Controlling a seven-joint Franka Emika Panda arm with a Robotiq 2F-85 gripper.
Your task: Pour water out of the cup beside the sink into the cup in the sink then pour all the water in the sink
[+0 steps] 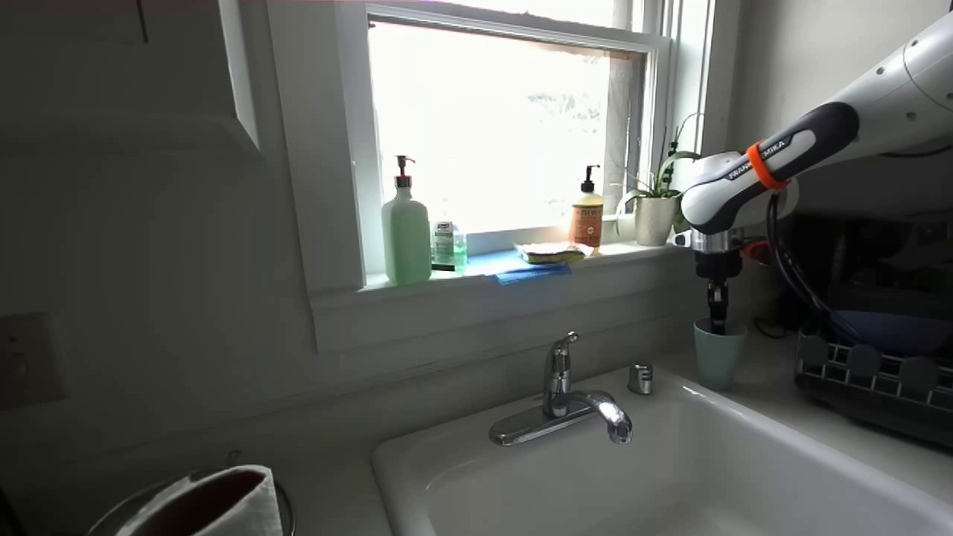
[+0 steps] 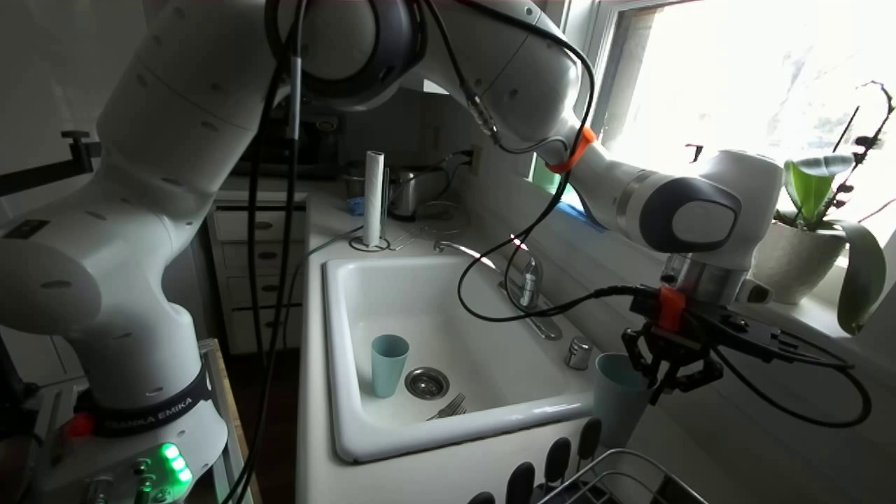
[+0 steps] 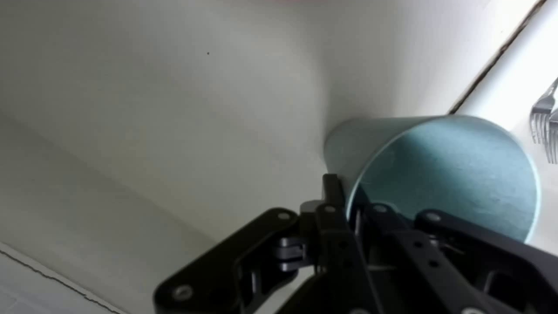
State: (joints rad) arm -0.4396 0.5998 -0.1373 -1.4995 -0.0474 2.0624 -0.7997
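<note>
- Pale blue-green tapered cup [image 1: 719, 362]: upright on the pale flat counter [image 1: 774, 380], below the black two-fingered pincer [image 3: 348, 196]. Water level inside: cannot tell.
- Pincer clamped on this cup's wall; wrist view shows one finger [image 3: 332, 187] outside the rim, one inside.
- Large white rectangular sink [image 2: 490, 423]: rim near the pincer, lower than it.
- Second pale blue-green tapered cup [image 2: 389, 366]: upright on the sink floor, well apart from the pincer.
- Round metal drain [image 2: 427, 383]: beside the second cup, on its pincer side in an exterior view.
- Silver metal forks [image 3: 544, 107]: on the sink floor, nearer the pincer than the second cup is.
- Small chrome cylindrical cap [image 2: 579, 352]: on the sink's back rim, near the pincer.
- Curved chrome faucet [image 1: 558, 383]: same rim, farther from the pincer than the cap.
- Dark dish rack [image 1: 871, 400] with wire rails: near the pincer, on the side away from the sink.
- Pale tapered pot [image 1: 655, 221]: on the white windowsill [image 1: 618, 251], higher than the pincer.
</note>
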